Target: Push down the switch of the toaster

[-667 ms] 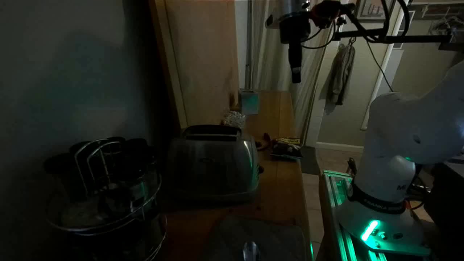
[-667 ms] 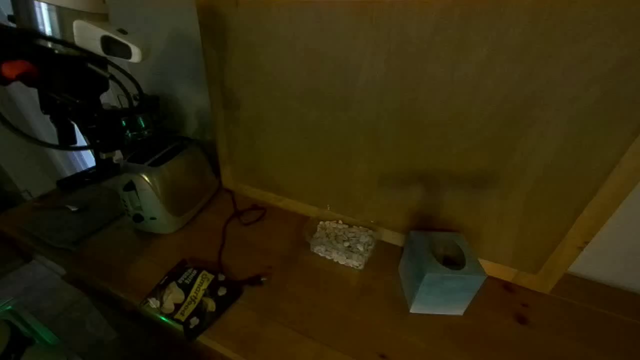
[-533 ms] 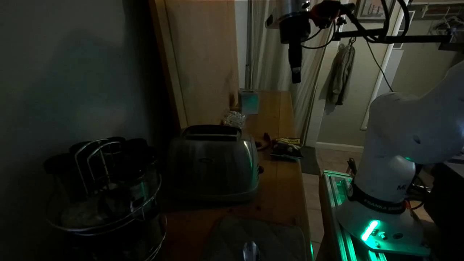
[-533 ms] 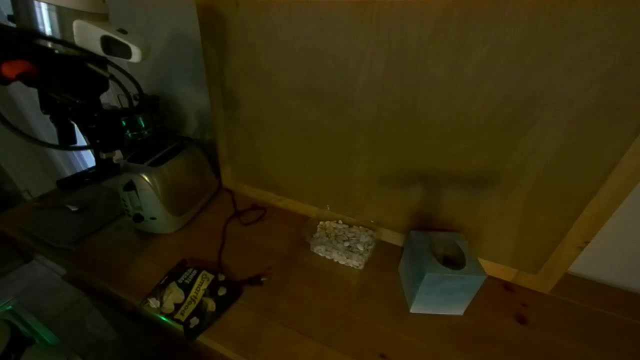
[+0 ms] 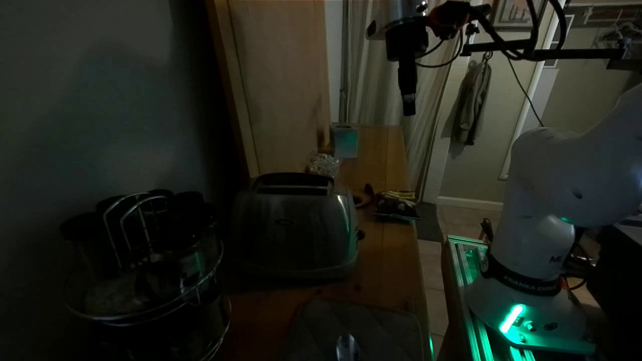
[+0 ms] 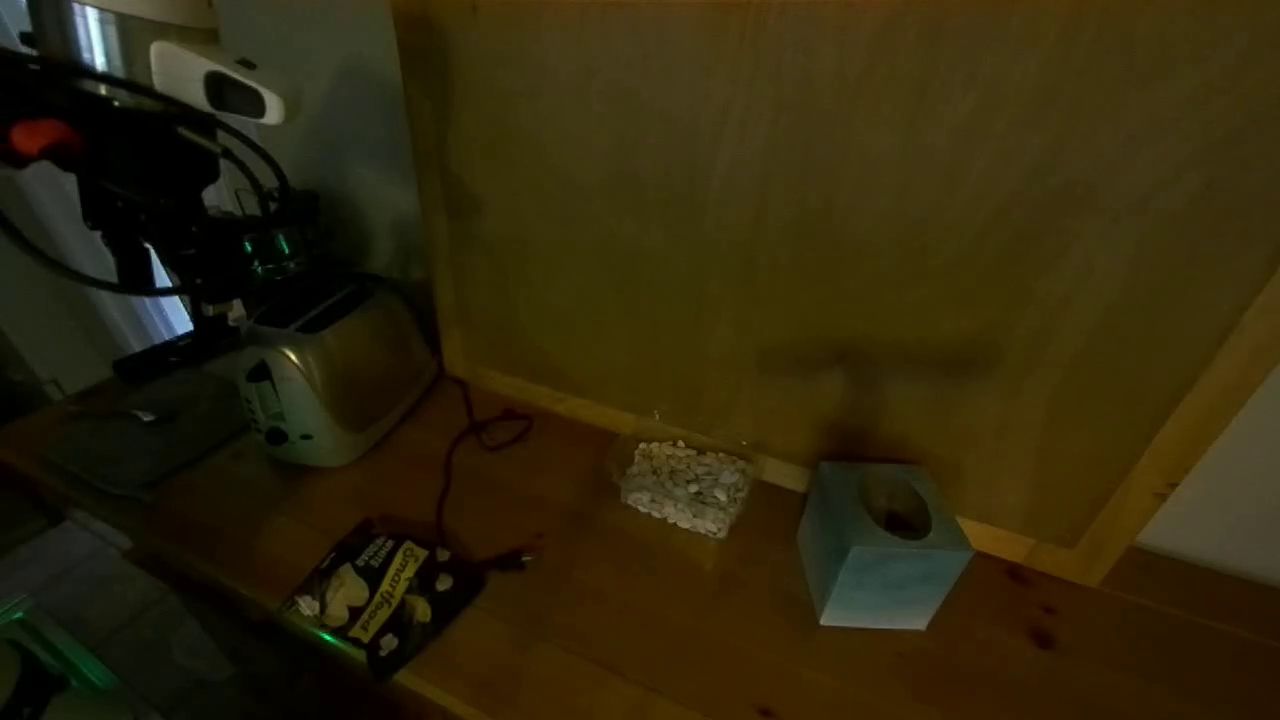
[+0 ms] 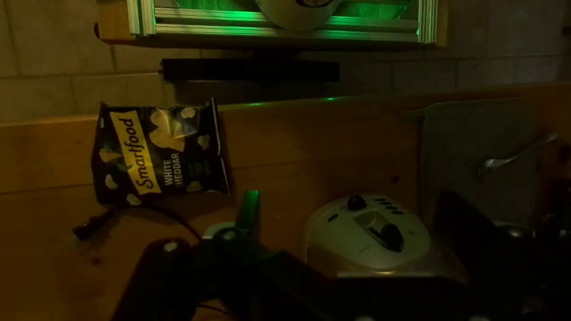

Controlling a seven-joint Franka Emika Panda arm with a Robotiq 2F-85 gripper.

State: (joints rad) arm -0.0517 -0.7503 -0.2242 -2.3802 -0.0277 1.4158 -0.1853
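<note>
The rounded silver toaster (image 5: 291,230) stands on the wooden counter; it also shows in an exterior view (image 6: 370,350) and the wrist view (image 7: 363,252). Its dark switch lever (image 7: 392,237) is at the upper end of its slot, near the toaster's top, with a dark knob (image 7: 357,203) below. My gripper (image 7: 349,195) is open and empty, its dark fingers on either side of the toaster's control end in the wrist view. In both exterior views the gripper (image 5: 409,108) hangs above the counter; there it also shows dark and blurred (image 6: 180,345). It appears apart from the lever.
A black snack bag (image 6: 395,595) and the power cord (image 6: 450,480) lie beside the toaster. Further along stand a container of white pieces (image 6: 685,490) and a tissue box (image 6: 880,570). A mat (image 7: 464,129) with a spoon (image 7: 493,165) and a wire rack of jars (image 5: 190,220) flank the other side.
My gripper has shifted only very slightly. The toaster and its lever show no visible change.
</note>
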